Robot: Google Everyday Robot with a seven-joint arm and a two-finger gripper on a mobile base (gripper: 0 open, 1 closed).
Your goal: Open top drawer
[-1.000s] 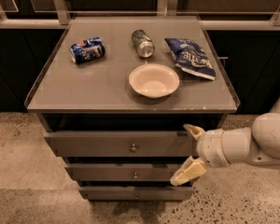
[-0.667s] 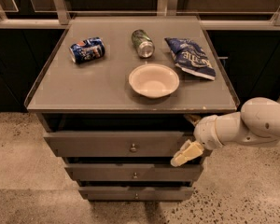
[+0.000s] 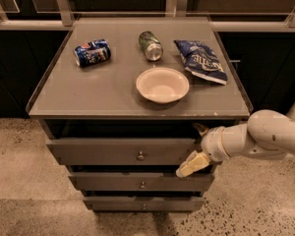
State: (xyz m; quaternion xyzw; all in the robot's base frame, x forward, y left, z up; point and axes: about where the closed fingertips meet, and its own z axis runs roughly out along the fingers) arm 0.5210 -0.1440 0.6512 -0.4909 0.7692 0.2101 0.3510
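The top drawer (image 3: 103, 151) is the widest grey-brown front of three, right under the table top, with a small round metal knob (image 3: 141, 155) at its centre. A dark gap shows above its front. My gripper (image 3: 196, 147) is at the right end of that drawer front, to the right of the knob. It is open: one cream fingertip (image 3: 201, 129) is at the front's top edge and the other is at its bottom edge. The white arm (image 3: 265, 136) comes in from the right.
Two narrower drawers (image 3: 142, 182) sit below. On the table top (image 3: 103, 92) lie a crushed blue can (image 3: 92, 52), a green can (image 3: 150, 45), a blue chip bag (image 3: 201, 59) and a white bowl (image 3: 162, 85). Dark cabinets and rails stand behind; speckled floor lies around.
My gripper has moved down a little and is still at the right end of the top drawer front. The drawer has not visibly moved.
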